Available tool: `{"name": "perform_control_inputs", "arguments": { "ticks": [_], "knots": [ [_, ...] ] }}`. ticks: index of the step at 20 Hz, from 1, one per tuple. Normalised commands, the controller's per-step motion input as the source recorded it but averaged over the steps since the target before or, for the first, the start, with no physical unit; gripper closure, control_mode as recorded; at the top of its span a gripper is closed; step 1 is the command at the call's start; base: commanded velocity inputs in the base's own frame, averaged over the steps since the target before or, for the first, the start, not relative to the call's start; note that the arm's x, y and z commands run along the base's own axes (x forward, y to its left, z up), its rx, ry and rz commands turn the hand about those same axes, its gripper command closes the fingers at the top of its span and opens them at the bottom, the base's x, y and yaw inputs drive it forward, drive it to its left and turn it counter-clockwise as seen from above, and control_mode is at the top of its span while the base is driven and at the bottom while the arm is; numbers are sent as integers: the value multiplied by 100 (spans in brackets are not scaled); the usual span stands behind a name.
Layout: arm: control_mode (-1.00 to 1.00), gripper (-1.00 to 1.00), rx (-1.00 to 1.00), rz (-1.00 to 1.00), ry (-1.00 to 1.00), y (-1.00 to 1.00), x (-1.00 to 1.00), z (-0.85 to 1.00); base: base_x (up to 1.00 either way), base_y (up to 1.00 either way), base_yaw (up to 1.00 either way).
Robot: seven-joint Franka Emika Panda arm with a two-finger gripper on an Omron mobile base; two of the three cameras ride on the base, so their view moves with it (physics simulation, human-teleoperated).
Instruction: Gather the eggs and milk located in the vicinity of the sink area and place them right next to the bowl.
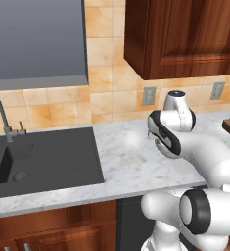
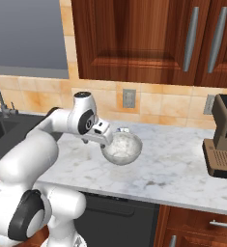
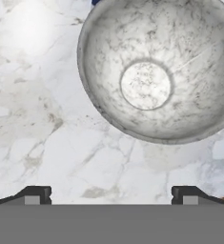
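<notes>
End effector (image 3: 108,195) wide open, holds nothing, hangs over bare table (image 3: 42,119) close beside bowl (image 3: 156,71); looks down, maybe to check spot next to bowl. Bowl upright on table, nothing inside, speckled bottom shows. Small dark blue thing (image 3: 95,2) peeks past bowl's far rim; cannot tell what. No eggs or milk left by sink, so job may be done. Sink (image 1: 43,157) well apart from bowl, dark basin, tap (image 1: 1,117) behind it. Coffee machine (image 2: 221,140) on bowl's other side.

We see a silvery, grey-speckled bowl (image 3: 180,43); white grey-veined marble worktop (image 3: 32,119); dark grey-black sink (image 1: 43,159); reddish-brown wood cabinets (image 2: 134,38).
</notes>
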Motion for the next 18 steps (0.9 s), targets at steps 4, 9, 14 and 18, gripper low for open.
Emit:
{"name": "perform_control_inputs", "arguments": {
  "ticks": [4,9,14,18],
  "knots": [
    [-100,-100,0,0,0,0,0,0,0,0,0],
    [-100,-100,0,-1,0,0,0,0,0,0,0],
    [100,-100,0,-3,-1,10,-1,-3,-2,16,0],
    [100,-100,0,0,0,0,0,0,-8,53,-1]
  ]
}}
